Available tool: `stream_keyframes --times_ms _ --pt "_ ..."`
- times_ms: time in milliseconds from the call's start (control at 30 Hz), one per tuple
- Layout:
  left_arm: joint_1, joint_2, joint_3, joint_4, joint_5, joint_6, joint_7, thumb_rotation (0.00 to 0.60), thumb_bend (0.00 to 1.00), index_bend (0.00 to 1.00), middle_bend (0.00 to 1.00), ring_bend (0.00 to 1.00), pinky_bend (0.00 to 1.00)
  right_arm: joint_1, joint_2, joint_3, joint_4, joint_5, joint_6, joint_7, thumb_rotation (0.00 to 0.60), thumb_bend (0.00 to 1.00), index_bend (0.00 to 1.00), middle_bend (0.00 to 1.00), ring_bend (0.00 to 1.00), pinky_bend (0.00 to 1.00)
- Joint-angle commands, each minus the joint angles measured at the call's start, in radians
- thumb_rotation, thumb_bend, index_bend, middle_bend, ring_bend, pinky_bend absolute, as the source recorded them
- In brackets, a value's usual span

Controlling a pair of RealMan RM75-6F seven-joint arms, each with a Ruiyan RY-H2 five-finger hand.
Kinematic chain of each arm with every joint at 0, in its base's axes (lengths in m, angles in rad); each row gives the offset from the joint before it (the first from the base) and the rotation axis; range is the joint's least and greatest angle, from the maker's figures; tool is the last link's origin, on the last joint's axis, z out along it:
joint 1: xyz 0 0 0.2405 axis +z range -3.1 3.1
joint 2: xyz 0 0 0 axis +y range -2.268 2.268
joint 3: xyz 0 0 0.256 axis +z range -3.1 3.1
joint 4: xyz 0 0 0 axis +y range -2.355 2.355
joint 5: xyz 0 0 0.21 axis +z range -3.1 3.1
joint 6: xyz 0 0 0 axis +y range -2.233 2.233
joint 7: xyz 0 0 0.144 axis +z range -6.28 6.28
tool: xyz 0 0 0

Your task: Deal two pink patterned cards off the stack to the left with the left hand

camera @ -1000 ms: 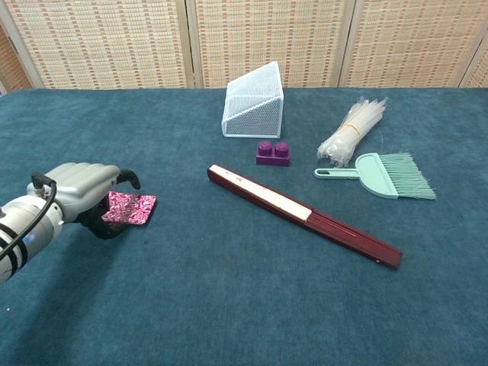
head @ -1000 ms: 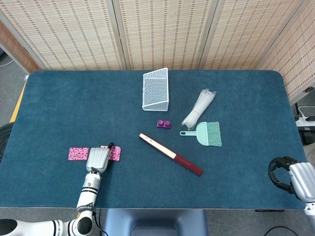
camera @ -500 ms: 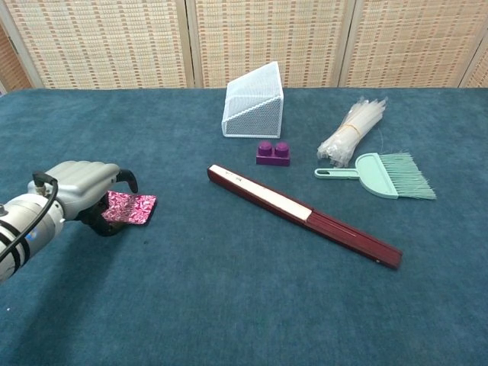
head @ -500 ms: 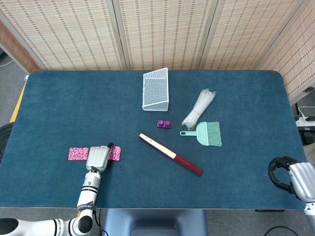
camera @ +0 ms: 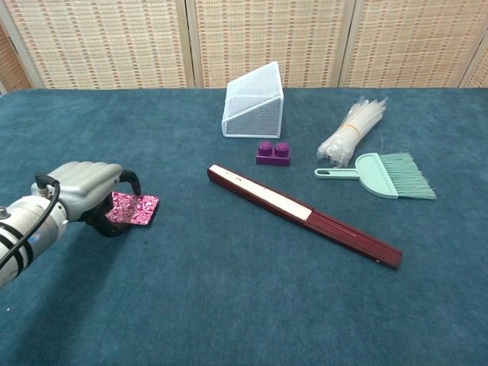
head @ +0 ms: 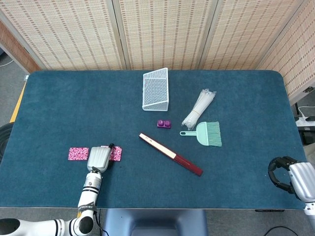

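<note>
Resting its curled fingers on the card stack (head: 116,153), one left hand (head: 99,158) sits beside one dealt card (head: 78,154).

Bare cloth left of dealt card (head: 78,154)

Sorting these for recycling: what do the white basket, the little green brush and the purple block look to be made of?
White basket: seemingly painted wire mesh, since the backing shows through its fine grid. Green brush: probably moulded plastic, uniform mint colour, thin bristles. Purple block: likely hard plastic, smooth with two round studs.
</note>
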Motion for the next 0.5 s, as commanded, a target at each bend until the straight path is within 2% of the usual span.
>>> stream_keyframes --times_ms 33,333,500 --pt "0.002 -0.002 0.001 0.003 0.008 0.003 -0.008 0.6 0.32 0.33 1.0 1.0 1.0 0.0 0.0 0.0 0.0 0.0 -0.001 -0.001 0.6 0.37 0.66 0.58 0.52 0.8" --pt "0.019 0.02 0.012 -0.021 0.047 0.026 -0.029 0.6 0.32 0.45 1.0 1.0 1.0 0.002 0.0 0.001 -0.002 0.003 -0.004 -0.002 0.6 0.37 0.66 0.58 0.52 0.8" --pt "0.049 0.06 0.048 -0.068 0.086 0.064 -0.025 0.6 0.32 0.48 1.0 1.0 1.0 0.002 0.002 0.0 -0.003 0.003 -0.005 0.0 0.6 0.37 0.66 0.58 0.52 0.8"
